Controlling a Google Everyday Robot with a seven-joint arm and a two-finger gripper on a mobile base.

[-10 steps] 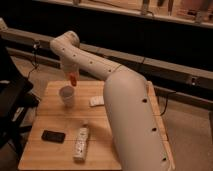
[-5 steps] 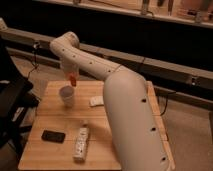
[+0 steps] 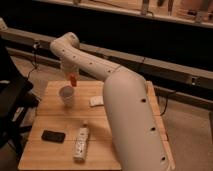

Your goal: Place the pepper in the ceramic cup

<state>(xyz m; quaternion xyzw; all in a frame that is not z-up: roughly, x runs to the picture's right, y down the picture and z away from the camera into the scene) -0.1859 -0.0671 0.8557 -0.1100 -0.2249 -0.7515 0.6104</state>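
The white ceramic cup (image 3: 66,95) stands upright on the left part of the wooden table (image 3: 55,150). The small orange-red pepper (image 3: 73,79) hangs just above and slightly right of the cup's rim, held at the tip of my gripper (image 3: 71,76). The gripper points down from the white arm (image 3: 125,110), which reaches across from the right foreground to the far left of the table. The gripper is shut on the pepper.
A white bottle with a label (image 3: 81,143) lies near the table's front. A black phone-like object (image 3: 52,136) lies at the front left. A small white flat item (image 3: 96,102) lies right of the cup. A dark chair (image 3: 12,100) stands left of the table.
The pepper and gripper sit slightly lower and closer to the cup's rim than before; otherwise the scene is unchanged.
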